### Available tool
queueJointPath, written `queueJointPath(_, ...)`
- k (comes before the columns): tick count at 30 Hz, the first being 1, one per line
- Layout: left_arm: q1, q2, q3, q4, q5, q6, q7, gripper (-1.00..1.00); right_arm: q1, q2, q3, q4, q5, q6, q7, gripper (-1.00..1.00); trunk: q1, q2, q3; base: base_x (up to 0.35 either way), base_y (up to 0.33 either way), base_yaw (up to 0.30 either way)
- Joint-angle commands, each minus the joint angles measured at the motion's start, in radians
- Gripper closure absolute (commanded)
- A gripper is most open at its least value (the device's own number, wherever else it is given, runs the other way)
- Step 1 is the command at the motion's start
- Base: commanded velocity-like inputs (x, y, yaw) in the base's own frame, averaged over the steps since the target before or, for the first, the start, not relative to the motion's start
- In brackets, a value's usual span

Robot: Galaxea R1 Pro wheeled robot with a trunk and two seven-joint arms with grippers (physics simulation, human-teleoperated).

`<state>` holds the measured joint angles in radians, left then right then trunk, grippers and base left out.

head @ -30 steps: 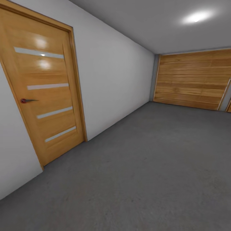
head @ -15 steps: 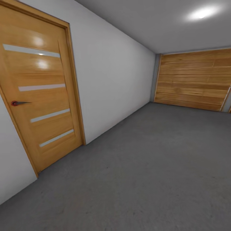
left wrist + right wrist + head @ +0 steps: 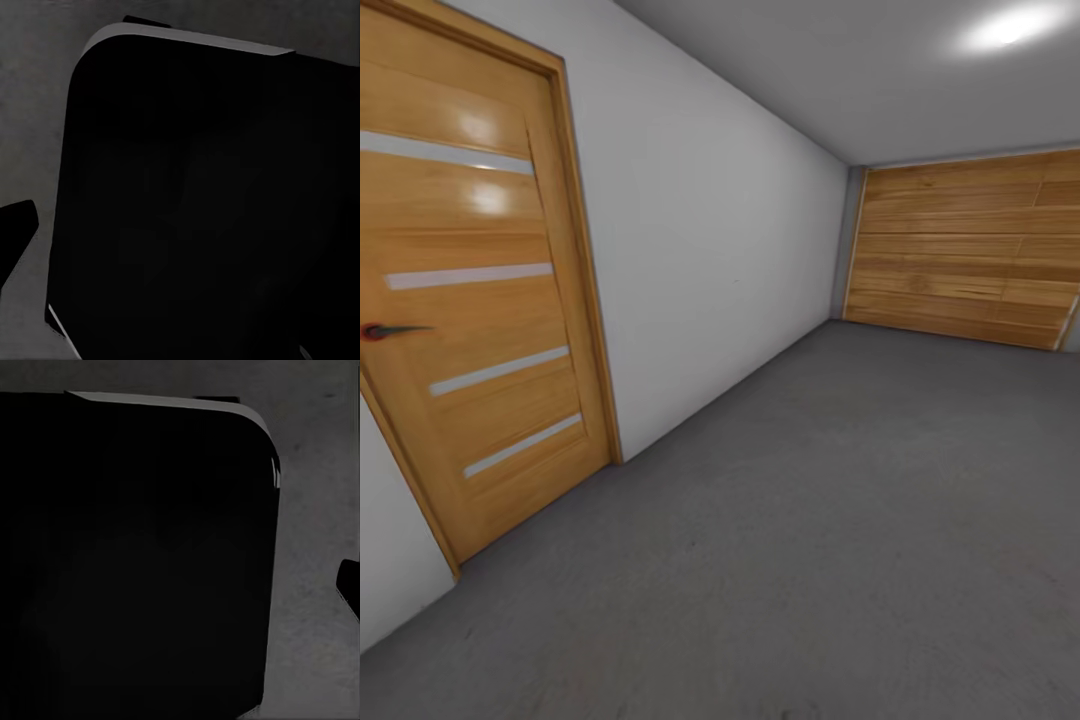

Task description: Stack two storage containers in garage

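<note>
In the left wrist view, a large black rounded-corner body (image 3: 195,202) is seen close against the lens, with grey floor (image 3: 30,112) past its edge; a like black body (image 3: 135,555) blocks most of the right wrist view, again over speckled grey floor (image 3: 315,510). A dark sliver (image 3: 15,232) at the edge of the left wrist view and another (image 3: 349,585) in the right wrist view may belong to the tools, but this cannot be told, nor can it be told whether either tool is released, clenched or grasping anything. From the downward look at the floor, both arms are judged to be hanging low beside the robot's own body, folded for travel; their exact pose cannot be made out.

Further out, in the head view, the garage is shown: dark concrete floor (image 3: 840,520), a white wall (image 3: 710,260), a wooden door (image 3: 470,300) with pale stripes and a dark handle (image 3: 385,330), and a slatted roll door (image 3: 970,250) at the far end under a ceiling lamp (image 3: 1010,25).

No containers are visible in these pictures, so their place cannot be given. As thin-walled bins, they are judged light and fairly stiff, with smooth sides that could slip; a hold on the rim of a short wall, or one tool at each end, is judged safest.
</note>
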<state>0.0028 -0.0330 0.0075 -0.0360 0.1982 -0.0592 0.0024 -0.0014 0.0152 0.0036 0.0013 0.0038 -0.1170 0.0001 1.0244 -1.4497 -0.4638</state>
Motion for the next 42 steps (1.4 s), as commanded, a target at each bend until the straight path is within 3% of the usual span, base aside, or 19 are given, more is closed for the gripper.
queueJointPath(1, 0.000, 0.000, 0.000, -0.001, 0.006, -0.002, 0.000, -1.00, 0.000, 0.000, 0.000, 0.000, -0.001, -0.004, 0.001, -1.00, 0.001, 0.000, -0.001, 0.323, 0.000, 0.025)
queueJointPath(28, 0.000, -0.001, 0.000, -0.001, 0.006, -0.006, 0.001, -1.00, 0.000, 0.000, -0.006, 0.000, -0.010, -0.005, 0.002, -1.00, 0.001, 0.000, -0.001, 0.323, 0.000, 0.246)
queueJointPath(42, 0.000, -0.001, 0.000, -0.001, 0.006, -0.005, 0.001, -1.00, 0.000, 0.002, 0.006, 0.000, 0.001, -0.005, 0.001, -1.00, 0.001, 0.000, -0.001, 0.323, 0.000, 0.019)
